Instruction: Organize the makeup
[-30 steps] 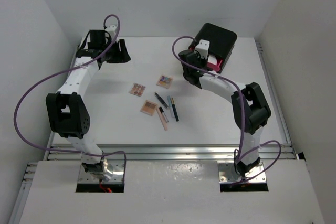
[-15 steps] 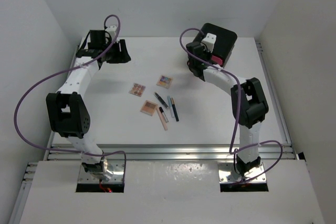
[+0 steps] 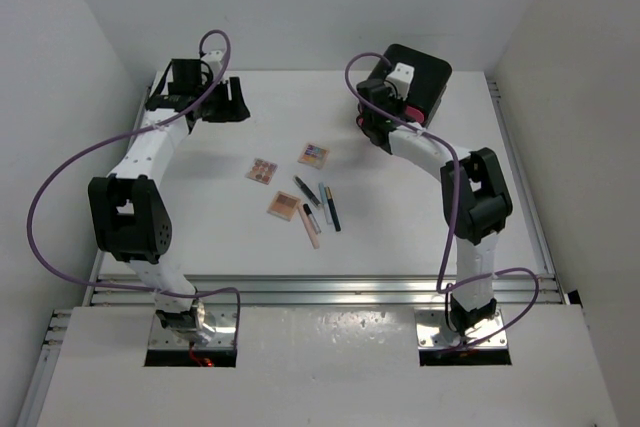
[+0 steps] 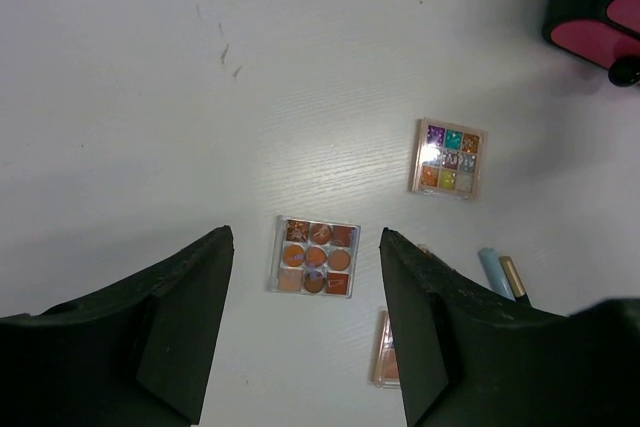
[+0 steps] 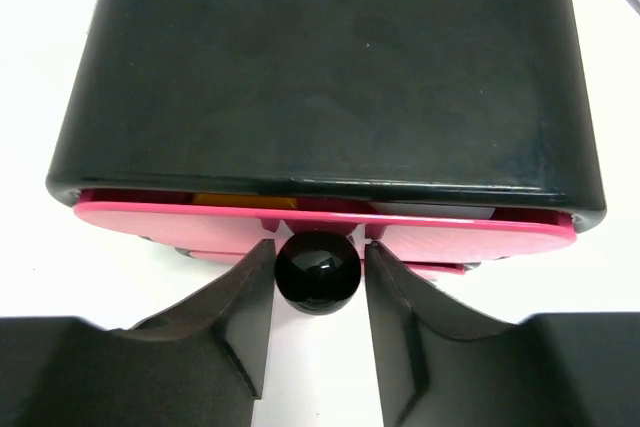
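Your makeup lies loose on the white worktop [image 3: 200,207], left of and in front of the black box [image 3: 425,72]: a bright palette [image 3: 313,155], two brownish palettes [image 3: 262,170] and slim pencils [image 3: 322,207] bunched beside them. Your right hand [image 5: 318,245] closely flanks the knob [image 5: 317,277] on the box's pink drawer [image 5: 480,232]; you cannot tell whether it grips. Your left hand [image 4: 305,235], far left of the box, is partly open and empty.

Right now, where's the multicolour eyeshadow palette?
The multicolour palette lies near the top view's centre, right of the brown palette, nearer than the black box, beyond the pencils.
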`<state>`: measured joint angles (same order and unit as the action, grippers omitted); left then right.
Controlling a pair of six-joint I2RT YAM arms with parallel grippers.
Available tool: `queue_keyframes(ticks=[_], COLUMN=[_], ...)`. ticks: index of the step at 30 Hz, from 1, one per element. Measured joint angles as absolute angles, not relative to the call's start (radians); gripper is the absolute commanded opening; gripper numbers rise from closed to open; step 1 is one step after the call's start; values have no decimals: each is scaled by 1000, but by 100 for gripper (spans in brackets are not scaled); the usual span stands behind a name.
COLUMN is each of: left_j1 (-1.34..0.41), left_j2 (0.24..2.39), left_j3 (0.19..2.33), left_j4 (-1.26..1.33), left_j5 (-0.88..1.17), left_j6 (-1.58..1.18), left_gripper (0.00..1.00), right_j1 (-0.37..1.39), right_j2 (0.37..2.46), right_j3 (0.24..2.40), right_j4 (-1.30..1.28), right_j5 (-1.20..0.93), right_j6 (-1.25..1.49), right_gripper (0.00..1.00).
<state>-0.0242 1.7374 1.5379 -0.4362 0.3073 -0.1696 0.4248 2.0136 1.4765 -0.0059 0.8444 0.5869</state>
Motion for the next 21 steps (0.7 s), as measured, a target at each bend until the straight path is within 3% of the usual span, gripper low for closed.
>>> queue_keyframes(ticks=[3, 21], left_j1=[-24, -24], left_j2=[1737, 1737], left_j3=[1530, 1526], left_j4=[-437, -436], left_j5=[307, 316], left_j6=[-169, -169], left_gripper=[66, 66], right_j1=[419, 415], right_j2=[2013, 2008], right_j3=[1459, 1442], right_j4=[-7, -147], right_j5=[827, 794], right_j6=[601, 795], right_gripper=[52, 57])
